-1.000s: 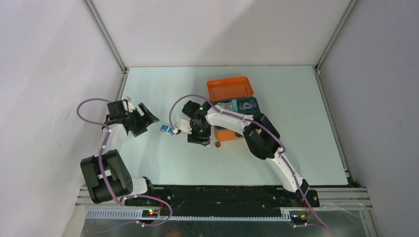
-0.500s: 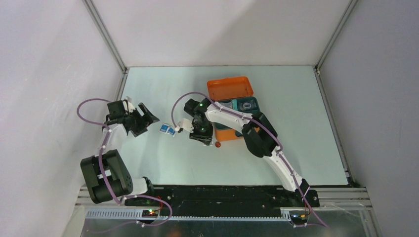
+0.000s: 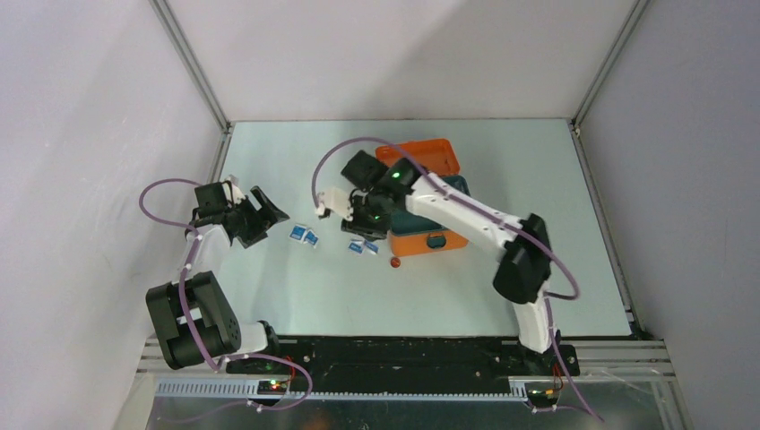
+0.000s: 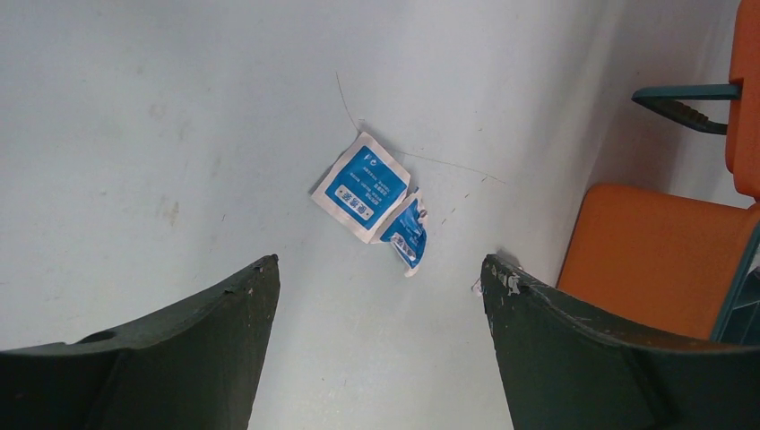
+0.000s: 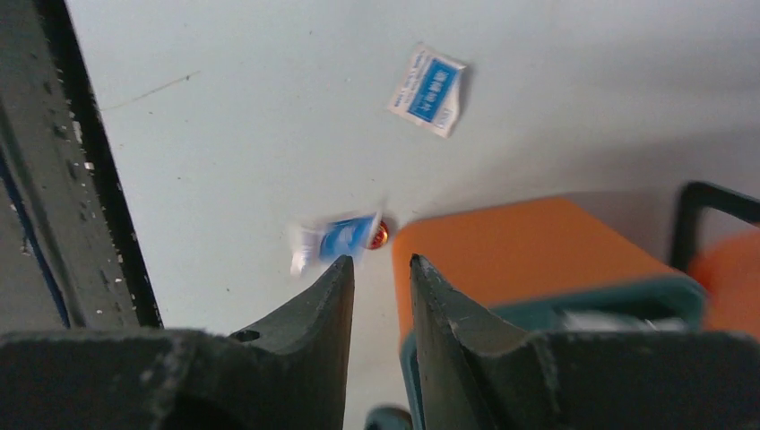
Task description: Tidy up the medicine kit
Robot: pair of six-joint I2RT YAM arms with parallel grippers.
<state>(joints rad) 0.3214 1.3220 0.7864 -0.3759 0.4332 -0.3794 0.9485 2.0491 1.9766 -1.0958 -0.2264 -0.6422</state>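
Centrally, toward the far side, the glossy orange plastic medicine kit (image 3: 428, 202) sits with its lid up. Left gripper (image 3: 266, 215) gapes wide and empty over flat blue-white foil packets (image 4: 375, 199); right gripper (image 3: 345, 208) is narrowly parted, holding nothing.

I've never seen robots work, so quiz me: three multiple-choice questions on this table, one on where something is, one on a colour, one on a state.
1. Where is the small red bead?
A. Inside the box
B. On the table by the medicine kit's near left corner
C. In a gripper

2. What colours are the packets between the arms?
A. Blue and white
B. Green and yellow
C. Plain black

3. How is the left gripper?
A. Clamped on a packet
B. Shut, empty
C. Wide open, empty

Answers:
1 B: the red bead lies on the table just off the orange medicine kit.
2 A: the packets show blue print with white edges.
3 C: the left gripper has its fingers far apart, with only table between them.
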